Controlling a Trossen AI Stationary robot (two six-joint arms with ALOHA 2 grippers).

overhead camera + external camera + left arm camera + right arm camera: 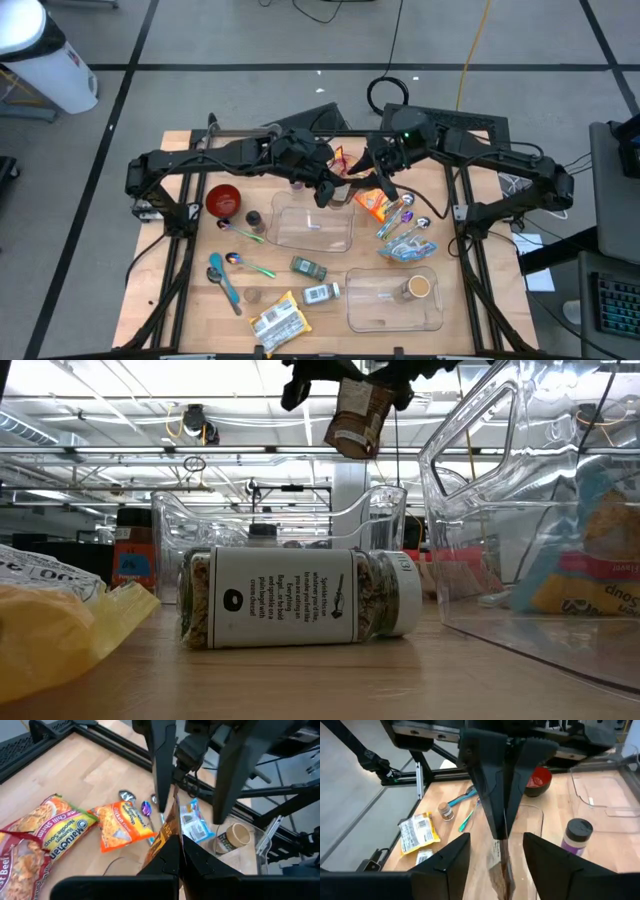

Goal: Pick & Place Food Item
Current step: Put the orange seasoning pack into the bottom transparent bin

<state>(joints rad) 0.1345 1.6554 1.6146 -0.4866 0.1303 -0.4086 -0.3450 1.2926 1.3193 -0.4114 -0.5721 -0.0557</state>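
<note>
Handling the packet: you have a thin, flat food packet in the air, light and floppy by the look of it; its film will likely crinkle and slip, so take it by a flat edge, not the middle.
Where it is: hanging above the back rim of the left tub, between the two grippers; in the low view the brown packet hangs high over the spice jar.
Left gripper: fingers together, pinching one end of the packet.
Right gripper: fingers apart, straddling the packet's other edge and not clearly squeezing it yet.
Arm pose: both arms reach in toward each other over the tub's back edge, wrists nearly meeting nose to nose.
Grip advice: you want the right fingers well onto the edge seam before the left lets go, I judge.
</note>
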